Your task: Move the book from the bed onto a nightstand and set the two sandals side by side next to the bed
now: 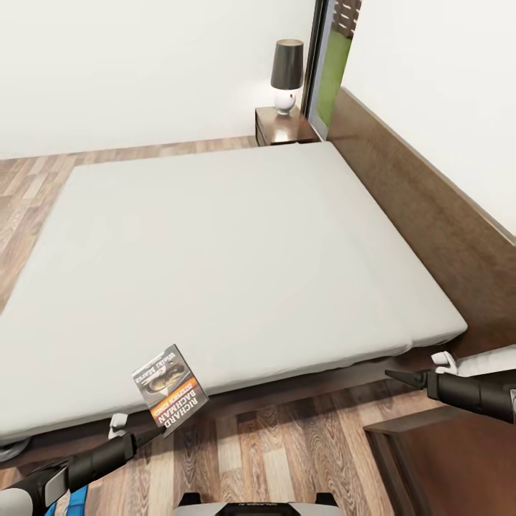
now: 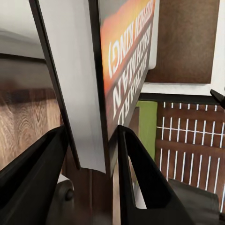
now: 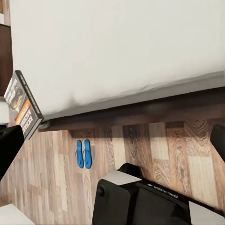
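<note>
The book [image 1: 169,389] was off the mattress, pinched at its lower edge by your left gripper [image 1: 152,432] and held up tilted over the near edge of the bed [image 1: 236,265], cover facing the head camera, orange band and white lettering readable. In the left wrist view the two black fingers [image 2: 136,173] were pressed against both faces of the book [image 2: 119,79], so you had it clamped. Your right gripper [image 1: 395,376] hung over the floor [image 1: 287,444] by the bed's near right corner, not touching anything; fingers looked close together in the head view, but I couldn't tell for sure whether they were shut. The far nightstand [image 1: 283,125] sat at the bed's far corner beside the headboard [image 1: 430,215], with a dark-shaded lamp [image 1: 286,75] on it. Another dark wood top [image 1: 459,459] showed at your lower right, near the right arm. In the right wrist view the two blue sandals [image 3: 84,153] lay side by side on the plank floor just beside the bed frame [image 3: 140,110], nearly touching each other.
</note>
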You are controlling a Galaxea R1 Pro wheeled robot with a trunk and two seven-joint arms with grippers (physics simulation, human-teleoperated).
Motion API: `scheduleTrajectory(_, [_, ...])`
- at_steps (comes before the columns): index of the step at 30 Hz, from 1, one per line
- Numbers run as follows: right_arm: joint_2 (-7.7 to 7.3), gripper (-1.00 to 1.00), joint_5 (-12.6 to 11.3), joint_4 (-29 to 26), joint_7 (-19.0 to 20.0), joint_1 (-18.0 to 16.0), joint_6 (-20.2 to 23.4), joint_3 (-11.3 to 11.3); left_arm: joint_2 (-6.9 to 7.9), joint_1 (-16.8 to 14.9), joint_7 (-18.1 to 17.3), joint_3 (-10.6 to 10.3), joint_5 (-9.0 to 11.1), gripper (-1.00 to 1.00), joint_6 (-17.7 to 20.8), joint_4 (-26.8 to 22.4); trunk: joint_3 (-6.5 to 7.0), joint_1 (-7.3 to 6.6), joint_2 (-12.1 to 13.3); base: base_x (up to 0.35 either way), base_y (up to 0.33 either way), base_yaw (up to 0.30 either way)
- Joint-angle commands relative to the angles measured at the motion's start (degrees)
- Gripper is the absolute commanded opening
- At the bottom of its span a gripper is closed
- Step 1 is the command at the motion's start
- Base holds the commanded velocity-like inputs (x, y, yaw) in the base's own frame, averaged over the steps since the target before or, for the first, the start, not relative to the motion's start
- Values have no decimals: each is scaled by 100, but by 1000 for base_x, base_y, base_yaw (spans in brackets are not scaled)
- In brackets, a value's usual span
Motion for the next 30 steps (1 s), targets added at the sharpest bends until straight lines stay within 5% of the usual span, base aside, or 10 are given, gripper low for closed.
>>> scheduleTrajectory(1, [-2,100,-4,0,10,-3,27,-3,-1,-2,-23,46,-38,-100,62,1,14,-21,37,0,0,0])
scheduleTrajectory(30, [0,100,6,0,1,-3,26,0,-11,-2,-7,44,-38,-100,62,2,535,-658,1200,0,0,92])
